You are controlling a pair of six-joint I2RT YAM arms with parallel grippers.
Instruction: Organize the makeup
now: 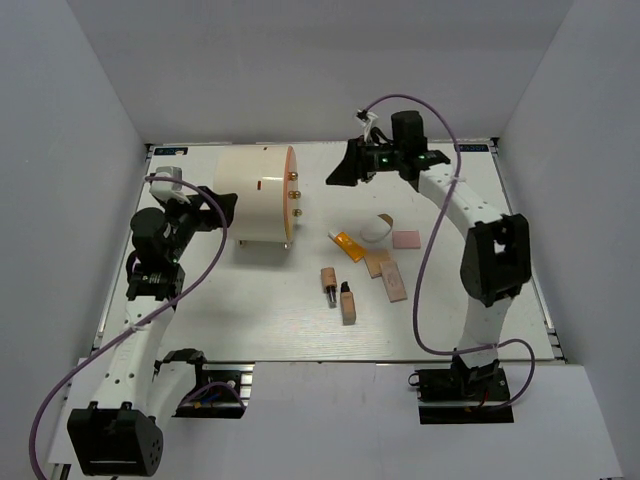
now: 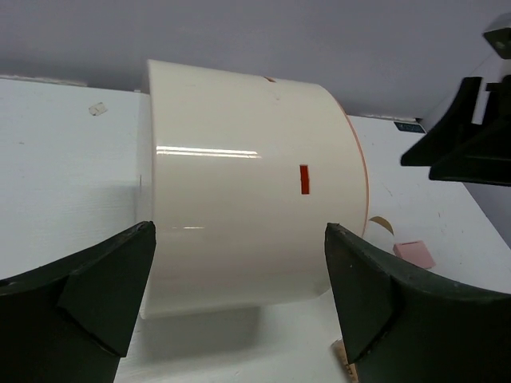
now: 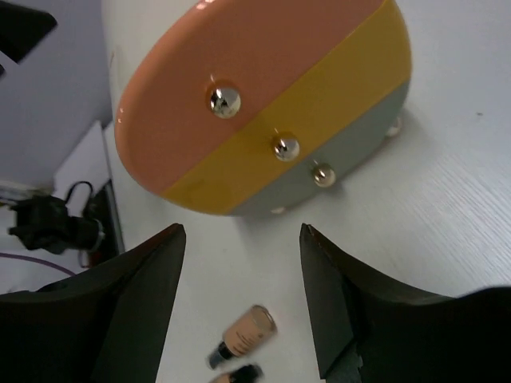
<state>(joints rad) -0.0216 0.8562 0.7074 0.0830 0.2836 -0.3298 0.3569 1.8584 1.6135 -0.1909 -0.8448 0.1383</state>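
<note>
Makeup, from my right pincer: the makeup (image 1: pixel 395 284) lies loose on the table (image 1: pixel 270 320), below my right pincer (image 1: pixel 338 172) and back toward my own base, well apart from my fingertips.
Pieces nearest my right pincer: an orange-and-white tube (image 1: pixel 345 243) and a white compact (image 1: pixel 377 230), with a pink square (image 1: pixel 405 240) just beside the compact.
Pieces farther back: beige pieces (image 1: pixel 378 263) and two tan tubes (image 1: pixel 328 283), close together.
Under my right fingers: one of the tan tubes (image 3: pixel 247 331) shows on the table beneath the gap between them, untouched.
Right pincer: fingers apart, nothing between them, touching nothing, hanging above the table.
Ahead of my right pincer: the round box (image 1: pixel 255 195) turns its striped front and gold knobs (image 3: pixel 275 146) toward my fingertips, with a gap between.
Makeup, from my left pincer: it lies beyond the round box, on the side away from my left pincer (image 1: pixel 222 207); only the pink square (image 2: pixel 413 254) and bits of other pieces peek out past my right-hand finger.
Left pincer: spread wide, gripping nothing.
Ahead of my left pincer: the box's cream side fills the space just beyond my fingertips; I cannot tell whether they touch it.
</note>
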